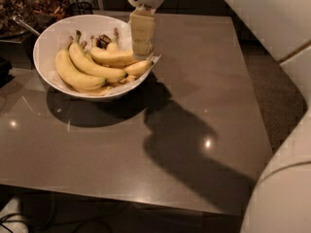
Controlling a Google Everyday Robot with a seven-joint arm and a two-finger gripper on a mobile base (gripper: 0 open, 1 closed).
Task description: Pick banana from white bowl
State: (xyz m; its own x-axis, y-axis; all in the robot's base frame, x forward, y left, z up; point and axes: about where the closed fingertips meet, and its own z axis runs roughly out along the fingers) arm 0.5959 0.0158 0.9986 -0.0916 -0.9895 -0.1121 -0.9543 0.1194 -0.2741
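The white bowl stands at the table's back left, lined with white paper and holding several bananas. The banana lies across the bowl's right half, gently curved, stem toward the left. Two fatter, strongly curved bananas lie in front of it, and a short stubby one rests at the right rim. My gripper hangs down from the top of the view over the bowl's right side, its cream tip right at the banana's right end, hiding that end.
The grey table stretches right and forward of the bowl, with the arm's dark shadow across it. Dark cluttered containers stand behind the bowl at the back left. A white robot part fills the right edge.
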